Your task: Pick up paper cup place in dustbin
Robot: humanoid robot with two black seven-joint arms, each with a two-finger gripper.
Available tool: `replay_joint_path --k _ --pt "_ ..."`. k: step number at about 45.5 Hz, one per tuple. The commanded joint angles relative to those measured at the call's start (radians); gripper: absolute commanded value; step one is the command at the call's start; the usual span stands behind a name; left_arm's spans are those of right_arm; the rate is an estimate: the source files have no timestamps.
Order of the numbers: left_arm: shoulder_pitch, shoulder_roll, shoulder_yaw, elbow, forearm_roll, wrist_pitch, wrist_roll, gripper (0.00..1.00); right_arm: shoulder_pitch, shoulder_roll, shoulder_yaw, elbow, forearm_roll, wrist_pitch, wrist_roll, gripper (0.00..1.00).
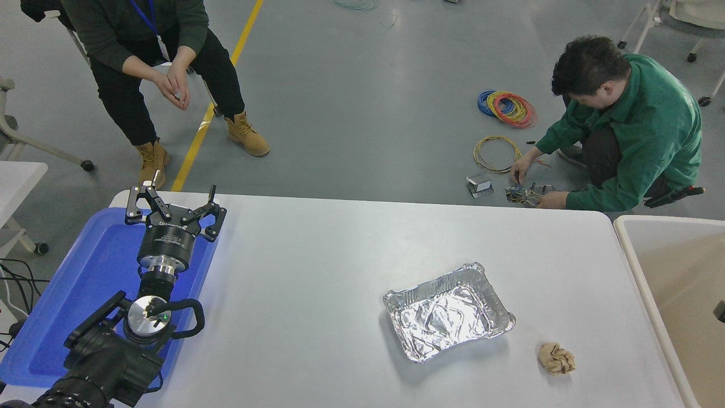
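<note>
Two things on table (pixel 317 255): foil tray (pixel 448 311), paper ball (pixel 556 358) near dustbin (pixel 634 266).

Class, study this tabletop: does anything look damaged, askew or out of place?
Yes. A crumpled brown paper ball lies loose near the table's right front corner. The silver foil tray sits askew to the table edges, its rim dented and its floor crinkled. No paper cup shows on the table. A small dark shape pokes in over the dustbin.

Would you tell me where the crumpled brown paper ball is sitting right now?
In the head view, the paper ball lies near the table's front right, just right of the foil tray and left of the dustbin.
</note>
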Motion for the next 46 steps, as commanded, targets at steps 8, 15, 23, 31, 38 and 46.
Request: replay_joint_path --k 8,15,23,31,38,46 --pt "0.000 0.001 0.000 0.000 0.000 0.000 0.000 1.00 0.601 -0.109 -0.319 0.343 -0.033 0.047 0.000 1.00" --pt "0.000 -0.001 0.000 0.000 0.000 0.000 0.000 1.00 0.782 -0.054 -0.408 0.413 -0.033 0.156 0.000 1.00" --pt "0.000 0.001 0.000 0.000 0.000 0.000 0.000 1.00 0.941 0.009 -0.429 0.458 -0.034 0.328 -0.002 1.00" --pt "0.000 0.001 0.000 0.000 0.000 0.000 0.002 1.00 1.145 0.113 -0.595 0.570 -0.030 0.481 -0.002 1.00" --pt "0.000 -0.001 0.000 0.000 0.000 0.000 0.002 1.00 1.282 0.158 -0.623 0.725 -0.033 0.559 -0.002 1.00" --pt "0.000 0.001 0.000 0.000 0.000 0.000 0.000 1.00 1.409 0.165 -0.620 0.906 -0.044 0.714 -0.002 1.00"
